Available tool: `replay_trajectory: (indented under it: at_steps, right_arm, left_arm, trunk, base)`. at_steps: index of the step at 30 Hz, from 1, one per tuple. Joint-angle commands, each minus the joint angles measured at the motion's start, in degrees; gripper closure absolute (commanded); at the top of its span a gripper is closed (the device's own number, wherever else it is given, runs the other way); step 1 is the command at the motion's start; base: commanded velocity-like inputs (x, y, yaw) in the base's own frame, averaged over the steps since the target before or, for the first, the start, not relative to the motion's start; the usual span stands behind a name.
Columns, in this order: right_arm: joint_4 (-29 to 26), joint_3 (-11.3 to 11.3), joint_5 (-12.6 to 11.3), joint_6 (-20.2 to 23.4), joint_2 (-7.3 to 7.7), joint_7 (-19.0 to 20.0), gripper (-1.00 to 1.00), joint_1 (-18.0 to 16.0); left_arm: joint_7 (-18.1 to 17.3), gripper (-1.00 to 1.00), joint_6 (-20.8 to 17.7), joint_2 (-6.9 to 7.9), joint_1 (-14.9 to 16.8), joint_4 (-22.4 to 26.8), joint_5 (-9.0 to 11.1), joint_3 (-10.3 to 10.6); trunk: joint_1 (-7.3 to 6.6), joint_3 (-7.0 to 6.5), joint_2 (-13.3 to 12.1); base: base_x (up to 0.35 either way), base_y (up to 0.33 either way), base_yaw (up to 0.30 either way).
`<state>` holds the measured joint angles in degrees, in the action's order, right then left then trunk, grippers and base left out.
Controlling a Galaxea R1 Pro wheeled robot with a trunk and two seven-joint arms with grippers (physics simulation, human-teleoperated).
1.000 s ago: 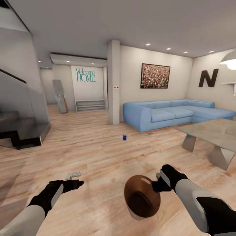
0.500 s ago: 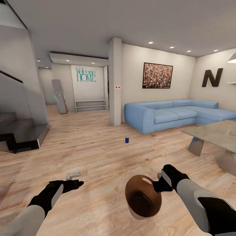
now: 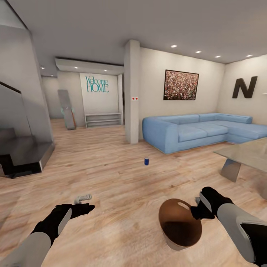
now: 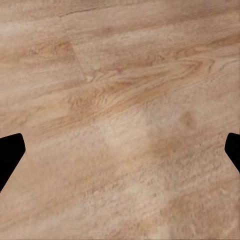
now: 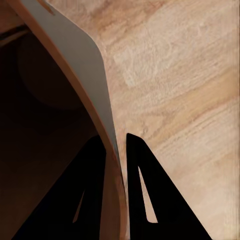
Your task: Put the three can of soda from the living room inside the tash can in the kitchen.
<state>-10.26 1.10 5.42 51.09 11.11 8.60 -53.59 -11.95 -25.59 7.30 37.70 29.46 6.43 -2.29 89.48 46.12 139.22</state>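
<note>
A dark blue can of soda (image 3: 146, 161) stands upright on the wood floor, well ahead of both arms and in front of the sofa. The two orange cans are out of view. My right gripper (image 3: 199, 210) is shut on the rim of the trash can (image 3: 180, 224), which hangs tilted above the floor with its brown inside facing me. Up close, the two fingers (image 5: 145, 192) pinch the bin's grey wall (image 5: 75, 55) between them. My left gripper (image 3: 84, 209) is open and empty over bare floor, its fingertips (image 4: 10, 155) spread wide.
A blue corner sofa (image 3: 196, 131) lines the right wall, with a grey low table (image 3: 243, 154) before it. A white pillar (image 3: 131, 92) rises centre back and dark stairs (image 3: 22, 155) sit left. A small grey piece in view is part of my left gripper.
The whole view has shifted as the camera moved nearer the room. My right arm has swung to the right with the trash can still in its grip. The left arm has kept its place.
</note>
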Motion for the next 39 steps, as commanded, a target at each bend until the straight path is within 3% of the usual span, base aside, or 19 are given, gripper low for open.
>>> replay_trajectory:
  at_steps: [1,5,8,39]
  right_arm:
    - [0.03,0.76,-1.96,0.11,0.70,0.91,1.00,-0.02]
    - [0.27,0.62,-1.81,0.21,2.52,5.43,1.00,-0.02]
    - [0.27,0.58,-1.75,1.82,3.13,6.62,1.00,-0.02]
    - [-0.01,0.63,-1.64,3.47,3.26,6.49,1.00,-0.02]
  left_arm:
    - [0.00,-1.00,0.01,0.00,0.00,-0.01,-0.01,0.00]
    - [0.00,-1.00,0.01,0.00,0.00,-0.01,-0.01,0.00]
    - [0.00,-1.00,0.01,0.00,0.00,-0.01,-0.02,0.00]
    - [0.00,-1.00,0.11,0.00,0.00,-0.01,0.07,0.00]
  trunk:
    - [0.00,-0.01,0.00]
    - [0.00,-0.01,0.00]
    - [0.00,-0.01,0.00]
    - [0.00,-0.01,0.00]
  base:
    - [0.313,0.120,0.000]
    - [0.313,0.120,0.000]
    - [0.313,0.120,0.000]
    - [0.313,0.129,-0.012]
